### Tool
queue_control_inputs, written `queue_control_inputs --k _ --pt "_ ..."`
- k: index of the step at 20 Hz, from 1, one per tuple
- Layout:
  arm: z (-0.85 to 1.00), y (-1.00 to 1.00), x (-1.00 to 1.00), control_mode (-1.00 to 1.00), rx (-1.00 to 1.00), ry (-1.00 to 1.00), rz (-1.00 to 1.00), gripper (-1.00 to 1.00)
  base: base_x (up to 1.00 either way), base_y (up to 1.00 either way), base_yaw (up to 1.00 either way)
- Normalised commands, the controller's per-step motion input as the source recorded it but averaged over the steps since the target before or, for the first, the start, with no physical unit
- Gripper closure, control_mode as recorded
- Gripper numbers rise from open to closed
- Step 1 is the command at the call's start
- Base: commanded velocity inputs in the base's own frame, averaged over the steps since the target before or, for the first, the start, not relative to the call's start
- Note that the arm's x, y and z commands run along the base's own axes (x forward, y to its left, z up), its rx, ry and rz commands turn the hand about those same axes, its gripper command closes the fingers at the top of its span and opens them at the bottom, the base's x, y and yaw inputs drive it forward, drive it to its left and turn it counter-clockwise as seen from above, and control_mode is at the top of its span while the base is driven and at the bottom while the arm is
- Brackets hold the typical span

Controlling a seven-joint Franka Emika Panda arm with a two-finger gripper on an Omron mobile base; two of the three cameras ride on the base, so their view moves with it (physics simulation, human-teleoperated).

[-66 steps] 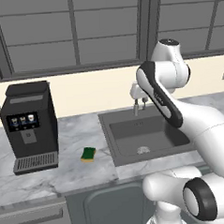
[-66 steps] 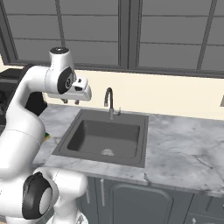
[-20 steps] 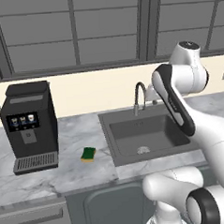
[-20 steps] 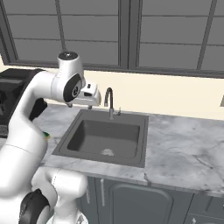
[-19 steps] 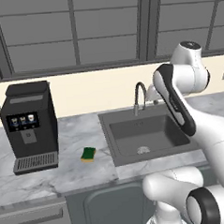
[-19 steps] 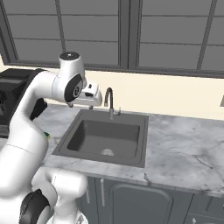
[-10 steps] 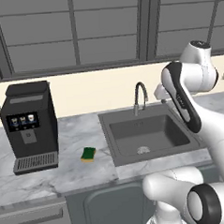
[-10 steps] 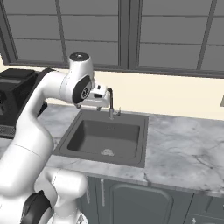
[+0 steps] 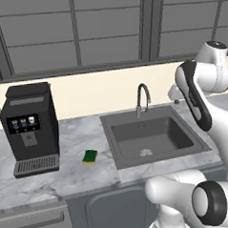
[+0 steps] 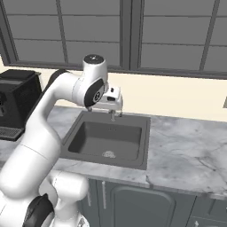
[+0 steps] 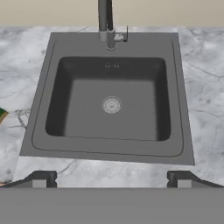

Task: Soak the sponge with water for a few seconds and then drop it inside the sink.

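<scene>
The sponge (image 9: pixel 90 157), green on top and yellow below, lies on the marble counter left of the sink (image 9: pixel 109 144), between it and the coffee machine. Its green corner peeks in at the left edge of the hand view (image 11: pixel 2 114). My gripper (image 10: pixel 112 113) hangs high above the front edge of the sink (image 10: pixel 144 146), well in front of the faucet. It is open and holds nothing. In the hand view the gripper (image 11: pixel 111 178) looks straight down on the dark basin (image 11: pixel 40 114), its fingertips (image 11: pixel 43 177) set wide apart. The water is out of view.
The curved grey faucet (image 9: pixel 142 97) rises behind the basin, with a small lever at its base (image 11: pixel 124 37). A black coffee machine (image 9: pixel 30 126) stands on the counter at the far left. Marble counter (image 10: pixel 186 155) runs to the right of the sink. Windows line the back wall.
The arm has swung to the right, carrying the hand from left of the faucet to above the sink. The gripper stayed open. The sponge has not moved.
</scene>
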Motion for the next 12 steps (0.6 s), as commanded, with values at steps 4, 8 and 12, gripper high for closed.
queue_control_inputs --k 4,8,12 --pt "0.00 -0.42 0.01 -1.00 0.00 0.00 0.00 -1.00 0.00 0.00 0.00" --pt "0.00 -0.35 0.06 -1.00 0.00 0.00 0.00 -1.00 0.00 0.00 0.00" --pt "0.00 -0.30 0.10 -1.00 0.00 0.00 0.00 -1.00 0.00 0.00 0.00"
